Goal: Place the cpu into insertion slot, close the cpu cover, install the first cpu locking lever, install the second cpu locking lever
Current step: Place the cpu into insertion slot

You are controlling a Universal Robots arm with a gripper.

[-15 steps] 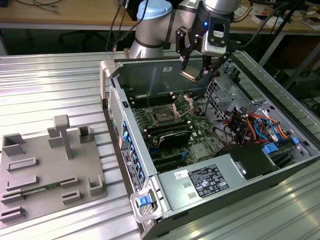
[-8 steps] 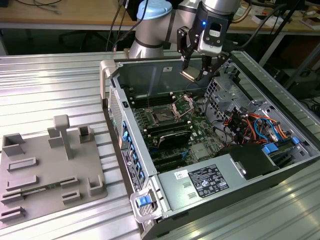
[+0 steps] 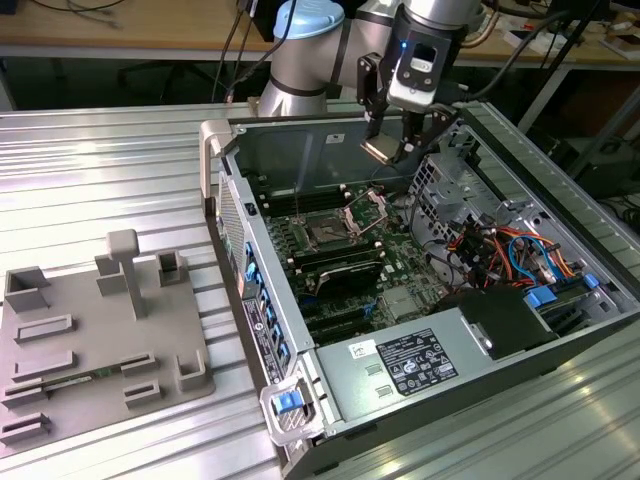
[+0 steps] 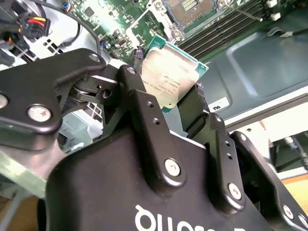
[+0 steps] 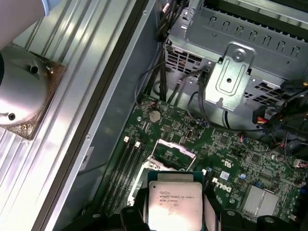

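My gripper (image 3: 385, 148) hangs above the open computer case, shut on the cpu (image 3: 379, 151), a small square chip with a dull silver top. In both wrist views the cpu (image 4: 168, 79) (image 5: 174, 204) sits clamped by its edges between the two black fingers (image 4: 137, 67). The insertion slot (image 3: 328, 232) lies open on the green motherboard, below the gripper and toward the exterior view's left. The cpu cover (image 3: 365, 208), a thin silvery frame, stands raised at the slot's right edge in the exterior view. The slot (image 4: 192, 7) is well apart from the chip.
A metal drive cage (image 5: 240, 72) and bundles of coloured cables (image 3: 500, 250) crowd the case toward the exterior view's right. The power supply (image 3: 420, 362) fills the near end. A grey fixture tray (image 3: 100, 340) rests on the ribbed metal table outside the case.
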